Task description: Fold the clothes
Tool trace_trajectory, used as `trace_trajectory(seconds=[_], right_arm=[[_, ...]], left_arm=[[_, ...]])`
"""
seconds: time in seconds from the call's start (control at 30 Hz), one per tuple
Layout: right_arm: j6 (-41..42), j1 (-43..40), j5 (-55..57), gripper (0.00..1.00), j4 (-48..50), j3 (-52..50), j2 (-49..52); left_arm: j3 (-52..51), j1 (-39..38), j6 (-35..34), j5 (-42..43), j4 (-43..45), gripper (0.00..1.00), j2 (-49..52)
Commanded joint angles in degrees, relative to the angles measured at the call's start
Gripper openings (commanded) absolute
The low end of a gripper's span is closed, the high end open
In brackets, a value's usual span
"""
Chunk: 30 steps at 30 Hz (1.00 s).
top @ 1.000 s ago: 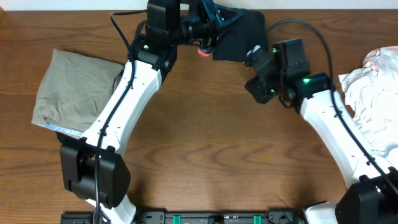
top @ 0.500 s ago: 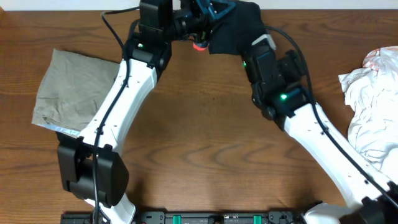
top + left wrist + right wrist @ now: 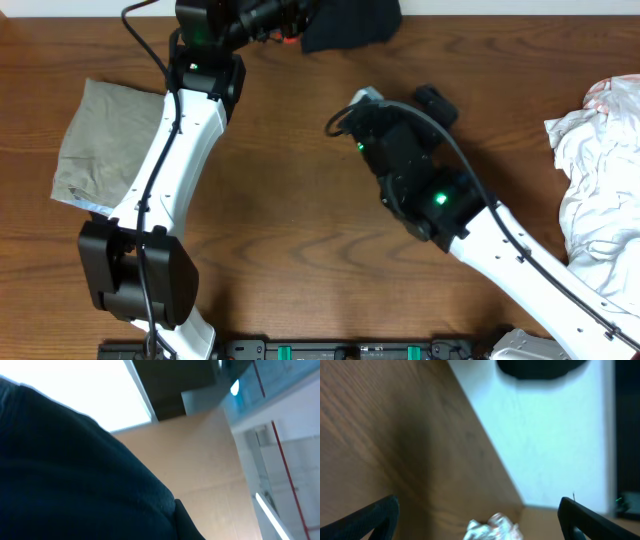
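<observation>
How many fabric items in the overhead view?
3: khaki-grey garment at left, black trousers at the far edge, white fabric pile at right; that pile may hold several pieces.

The table (image 3: 330,250) is dark brown wood with a flowing grain. Ahead of the right claw (image 3: 480,520), its far edge meets a plain white wall (image 3: 545,445). The left wrist view shows a bright white panel (image 3: 65,385) (window or lamp, unclear) above a tan surface (image 3: 205,465).
</observation>
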Motion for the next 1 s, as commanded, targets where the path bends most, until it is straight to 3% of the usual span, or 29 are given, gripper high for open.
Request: trace_trajectory(seconds=[0.0,0.17,0.37,0.77,0.87,0.97], right_arm=[[-7.8,1.3,4.5,0.99,1.3,-0.1,0.6],[-9.1,2.0,10.3,0.99,3.8,-0.1,2.5],[-13.6,2.2,20.3,0.99,13.3,-0.1,4.4],[-21.7,4.6,20.9,0.99,21.5,-0.1,4.7],[-18.8,4.6,26.0,0.99,25.0,-0.1,4.6],[-4.2,4.3,32.2,0.99,28.0,-0.1,3.4]], left_arm=[[2.0,-0.5,-2.5,7.3,2.4,0.06,-1.5],[2.7,-0.3,-9.0,10.7,7.6,0.06,-1.5],[2.7,-0.2,-15.5,13.2,12.6,0.06,-1.5],[2.7,-0.1,-25.9,16.9,26.1,0.06,-1.5],[2.7,0.5,-23.2,16.9,26.0,0.06,-1.4],[2.7,1.4,-19.6,17.7,26.0,0.06,-1.4]])
